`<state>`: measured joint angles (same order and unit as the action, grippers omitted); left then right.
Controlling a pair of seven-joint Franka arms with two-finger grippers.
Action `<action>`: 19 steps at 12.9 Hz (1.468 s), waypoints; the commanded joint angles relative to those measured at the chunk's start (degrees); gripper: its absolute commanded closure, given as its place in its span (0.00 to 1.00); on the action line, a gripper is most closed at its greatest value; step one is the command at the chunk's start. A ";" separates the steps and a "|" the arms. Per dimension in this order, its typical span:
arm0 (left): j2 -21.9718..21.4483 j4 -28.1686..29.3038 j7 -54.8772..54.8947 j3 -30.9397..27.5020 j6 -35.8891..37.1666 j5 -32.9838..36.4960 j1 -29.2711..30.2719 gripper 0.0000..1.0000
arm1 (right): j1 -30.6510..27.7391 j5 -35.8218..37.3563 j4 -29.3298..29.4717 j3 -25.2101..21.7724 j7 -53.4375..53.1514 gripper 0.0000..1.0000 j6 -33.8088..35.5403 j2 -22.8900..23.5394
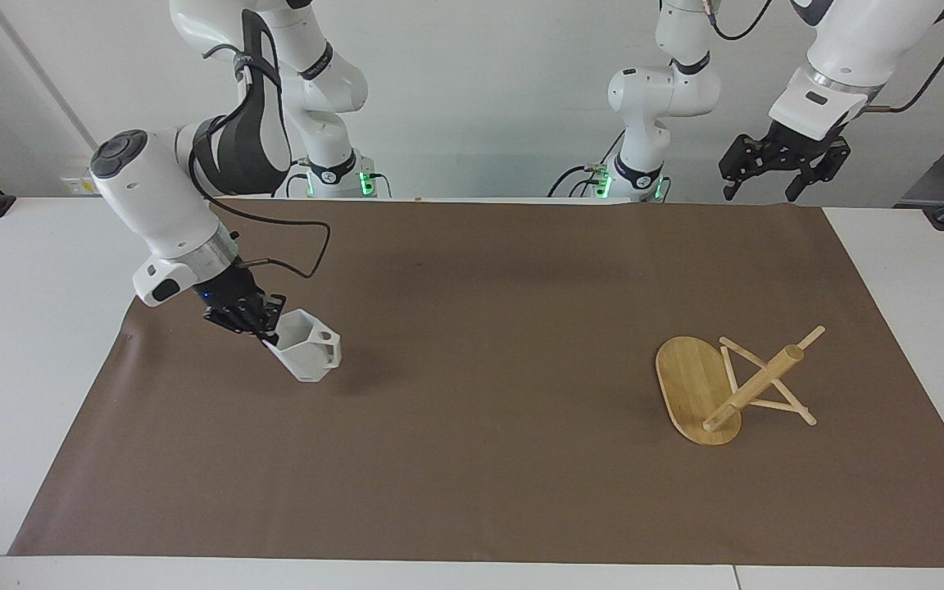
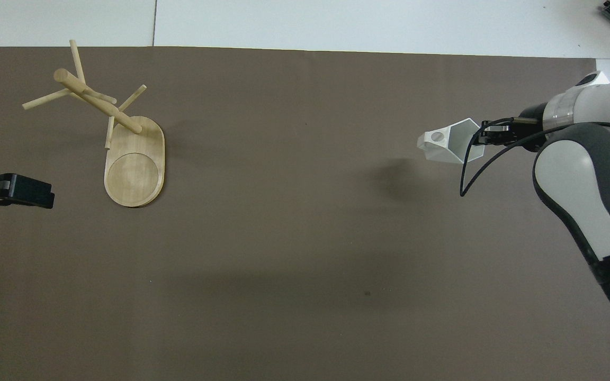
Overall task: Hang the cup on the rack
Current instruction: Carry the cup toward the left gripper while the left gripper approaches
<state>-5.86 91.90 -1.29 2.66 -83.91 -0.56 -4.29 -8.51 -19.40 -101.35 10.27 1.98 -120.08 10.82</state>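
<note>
Right gripper (image 1: 269, 328) has its jaws pinching the rim of the cup (image 1: 308, 351), which hangs tilted in the air over the brown mat (image 1: 472, 459) at the right arm's end of the table (image 1: 21, 328), handle pointing toward the left arm's end. Rack (image 1: 726, 387) stands on the mat at the left arm's end. Left gripper (image 1: 779, 168) waits raised over the table's edge by its base, jaws spread.
</note>
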 commanded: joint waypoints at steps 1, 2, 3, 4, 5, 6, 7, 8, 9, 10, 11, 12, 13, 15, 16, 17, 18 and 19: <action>-1.52 2.32 0.94 -0.64 -2.30 -5.12 -0.02 0.00 | -0.46 -6.26 0.71 4.91 0.13 1.00 -1.82 -0.19; -1.95 3.19 1.20 -0.64 -3.35 -6.37 -0.02 0.00 | -0.46 -6.35 0.98 7.19 0.04 1.00 -1.65 -0.71; -2.31 4.42 3.20 -0.73 -4.32 -7.86 -0.02 0.00 | -0.46 -6.44 1.15 9.56 0.04 1.00 -1.13 -0.89; -3.18 6.00 6.70 -1.08 -5.37 -9.97 0.16 0.00 | -0.46 -6.61 1.68 12.46 -0.13 1.00 -0.78 -0.81; -4.23 8.62 11.09 -1.17 -7.12 -11.29 0.33 0.00 | -0.46 -7.22 2.29 15.27 -1.35 1.00 -0.77 -0.54; -5.11 10.39 15.83 -1.17 -8.53 -12.35 0.59 0.00 | -0.54 -9.32 2.56 17.91 -3.10 1.00 -1.21 -0.37; -5.21 11.28 20.58 -1.17 -9.50 -13.14 0.60 0.00 | -0.54 -12.82 2.99 20.03 -4.43 1.00 -1.82 -0.37; -5.21 11.46 25.06 -1.17 -10.38 -13.33 0.25 0.00 | -0.54 -16.07 3.09 21.79 -5.83 1.00 -2.44 -0.37; -5.21 12.24 30.33 -1.17 -12.13 -13.33 -0.28 0.00 | -0.46 -18.72 3.09 23.72 -6.72 1.00 -3.92 -0.37; -5.47 13.21 36.04 -0.91 -14.07 -13.33 -0.37 0.00 | -0.46 -20.92 3.09 25.74 -7.33 1.00 -5.33 -0.37; -5.91 14.52 41.75 -0.73 -15.39 -13.33 -0.37 0.00 | -0.46 -22.33 3.09 27.76 -8.82 1.00 -6.91 -0.37; -6.78 16.36 46.42 -0.64 -16.88 -13.33 -0.46 0.00 | -0.46 -22.43 3.09 29.44 -9.27 1.00 -7.80 -0.37; -7.84 18.91 51.16 -0.55 -19.07 -13.33 -1.24 0.00 | -0.46 -22.87 3.09 30.84 -9.36 1.00 -8.15 -0.37; -8.98 21.47 58.56 -0.55 -20.85 -14.46 -2.47 0.00 | -0.46 -27.51 3.26 34.18 -10.06 1.00 -12.43 -0.45; -9.25 22.09 62.51 -0.55 -20.85 -15.86 -2.65 0.00 | -0.46 -29.19 3.26 35.94 -10.59 1.00 -15.68 -0.45; -9.51 22.88 67.51 -0.55 -21.11 -17.18 -2.57 0.00 | -0.37 -29.64 3.26 37.26 -10.85 1.00 -18.24 -0.37; -10.39 24.45 72.43 -0.73 -22.25 -19.54 -2.31 0.00 | 0.15 -29.73 3.18 37.97 -11.12 1.00 -20.00 -0.28; -11.53 26.47 75.70 -1.08 -22.61 -22.70 -1.78 0.00 | 0.25 -29.73 3.17 38.06 -12.60 1.00 -20.89 -0.19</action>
<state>-13.55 112.90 67.16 2.60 -103.87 -19.02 -6.22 -7.78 -47.79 -98.56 47.12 -8.55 -138.90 10.31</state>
